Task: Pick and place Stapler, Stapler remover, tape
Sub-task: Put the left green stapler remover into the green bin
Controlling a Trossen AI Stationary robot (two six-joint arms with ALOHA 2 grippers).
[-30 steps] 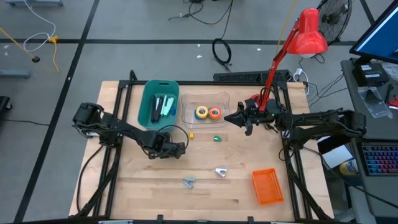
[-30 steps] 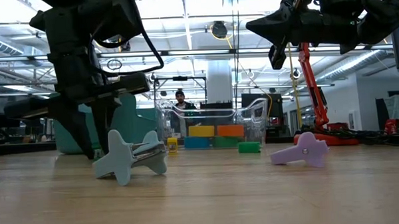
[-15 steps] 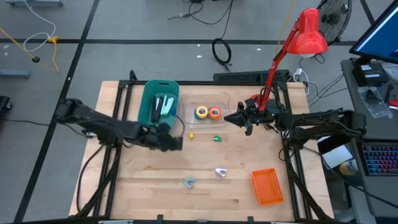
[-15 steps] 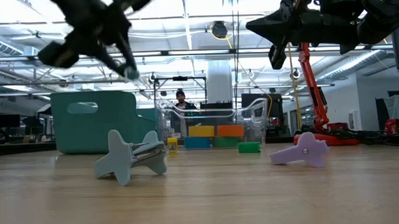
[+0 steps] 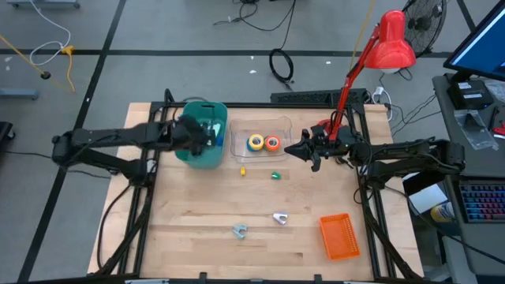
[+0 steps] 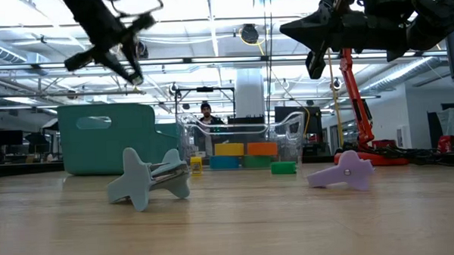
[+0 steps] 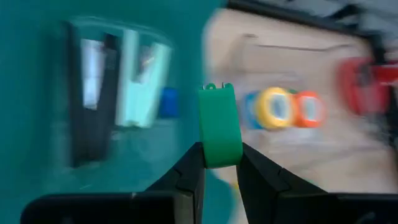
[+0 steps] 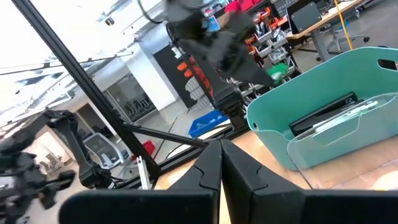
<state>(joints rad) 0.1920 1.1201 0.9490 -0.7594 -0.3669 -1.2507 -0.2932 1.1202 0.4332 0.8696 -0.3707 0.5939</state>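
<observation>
My left gripper [image 5: 207, 132] hangs over the teal bin [image 5: 207, 107], shut on a small green object [image 7: 219, 121]; whether it is a stapler or a stapler remover I cannot tell. The bin holds a black stapler [image 7: 93, 93] and a mint stapler [image 7: 140, 81]. Yellow [image 5: 255, 142] and orange [image 5: 272, 143] tape rolls sit in a clear tray [image 5: 286, 125]. A small green block [image 5: 276, 175] lies on the table. A light-blue stapler remover [image 5: 240, 229] and a lilac one [image 5: 280, 218] lie nearer the front. My right gripper [image 5: 310, 151] waits shut beside the tray. My left gripper pinches the green object's near end [image 7: 219, 155] between its two fingers. The rest of it sticks out beyond the fingertips. The fingers slant down from the table's left side. The object is lifted clear, above the bin's edge nearest the clear tray.
An orange basket [image 5: 339, 237] stands at the front right. A red desk lamp [image 5: 387, 43] rises at the back right. A small yellow piece [image 5: 242, 170] lies before the tray. Bare wood lies at the table's front left.
My left gripper has risen from the table's middle left and swung toward the far edge to above the teal bin. It turned on the way and carried the green object, now lifted clear of the table. The right arm has kept still.
</observation>
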